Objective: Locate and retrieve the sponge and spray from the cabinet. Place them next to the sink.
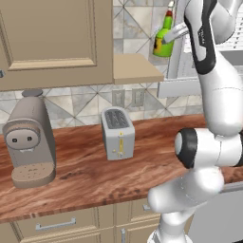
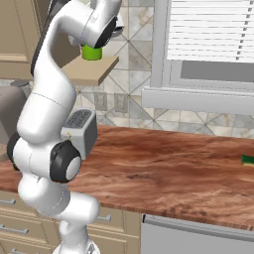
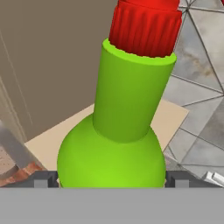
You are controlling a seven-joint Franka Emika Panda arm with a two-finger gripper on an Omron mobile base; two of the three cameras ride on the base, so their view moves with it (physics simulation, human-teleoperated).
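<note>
Gripper positioned at the spray bottle by the cabinet side shelf

The cabinet (image 1: 52,42) carries a side shelf (image 1: 135,69); the spray (image 3: 118,144) is held in the air, clear of it. The gripper (image 3: 111,179) is spread wide, 1 fingertip on each side of the bottle's body, pinching it. The plastic looks light, stiff and slick; the neck under the red cap offers the narrowest hold.
</note>
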